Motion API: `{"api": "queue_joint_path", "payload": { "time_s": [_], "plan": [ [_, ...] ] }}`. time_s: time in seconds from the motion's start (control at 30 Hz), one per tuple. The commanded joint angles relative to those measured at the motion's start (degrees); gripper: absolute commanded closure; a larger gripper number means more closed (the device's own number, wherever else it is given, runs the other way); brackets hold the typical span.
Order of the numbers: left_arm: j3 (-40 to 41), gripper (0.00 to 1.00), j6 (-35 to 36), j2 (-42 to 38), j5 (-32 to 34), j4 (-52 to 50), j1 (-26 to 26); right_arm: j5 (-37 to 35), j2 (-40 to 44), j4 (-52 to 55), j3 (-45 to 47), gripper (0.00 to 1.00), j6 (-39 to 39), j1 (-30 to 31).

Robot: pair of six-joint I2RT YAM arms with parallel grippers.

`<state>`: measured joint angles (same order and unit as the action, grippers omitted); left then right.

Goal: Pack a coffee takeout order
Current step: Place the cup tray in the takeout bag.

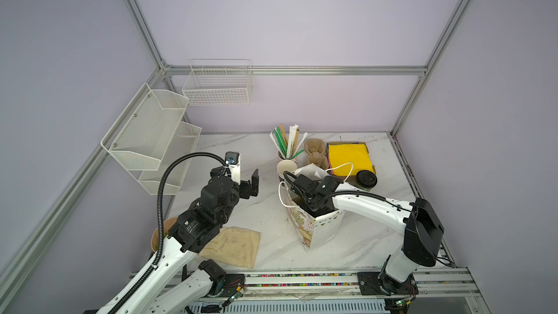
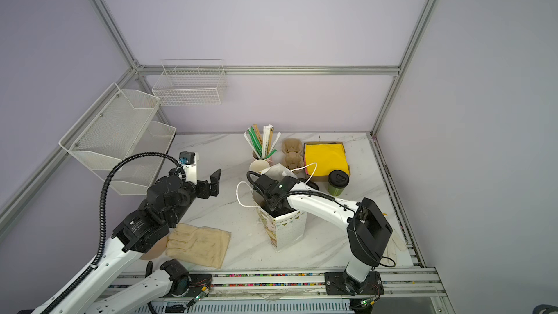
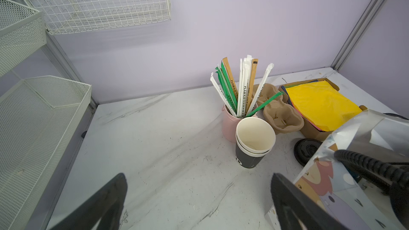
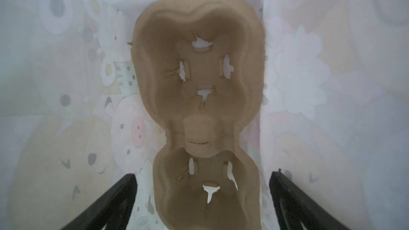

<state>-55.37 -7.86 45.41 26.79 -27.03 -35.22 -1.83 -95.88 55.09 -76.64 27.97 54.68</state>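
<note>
My right gripper (image 4: 202, 175) is down inside the patterned paper bag (image 1: 320, 231), open. A brown moulded-pulp cup carrier (image 4: 199, 98) lies flat on the bag's bottom between the spread fingers, with a gap on each side. In both top views the bag hides those fingers. The dark lidded cup (image 1: 366, 180) stands right of the bag, in front of the yellow sheet (image 1: 348, 158) in its cardboard box. My left gripper (image 1: 252, 187) hovers open and empty over bare table left of the bag (image 3: 332, 186).
More brown carriers (image 3: 281, 116) are stacked behind the bag, beside a pink cup of wrapped straws (image 3: 241, 89) and nested lidless cups (image 3: 254, 142). A loose black lid (image 3: 306, 151) lies by the bag. A beige glove (image 1: 235, 246) lies front left. Wire baskets (image 1: 151, 134) hang on the left wall.
</note>
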Motion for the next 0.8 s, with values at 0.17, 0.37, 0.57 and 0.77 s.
{"api": "queue_joint_path", "payload": {
  "time_s": [0.17,0.37,0.57,0.77],
  "plan": [
    [2.30,0.00,0.73,0.16,-0.52,2.24,0.45,-2.79,1.13,1.94,-5.28,0.02,-1.04,0.34],
    [2.38,0.00,0.77,0.46,-0.50,2.24,0.51,-1.57,1.48,-1.71,-4.19,0.03,-1.84,0.29],
    [2.29,0.00,0.74,1.25,-0.55,2.25,0.51,-3.52,2.92,-2.34,-8.20,0.03,-2.81,0.31],
    [2.29,0.00,0.74,1.86,-0.50,2.24,0.59,-2.22,1.40,-1.54,-7.27,0.03,-1.71,0.34]
  ]
}}
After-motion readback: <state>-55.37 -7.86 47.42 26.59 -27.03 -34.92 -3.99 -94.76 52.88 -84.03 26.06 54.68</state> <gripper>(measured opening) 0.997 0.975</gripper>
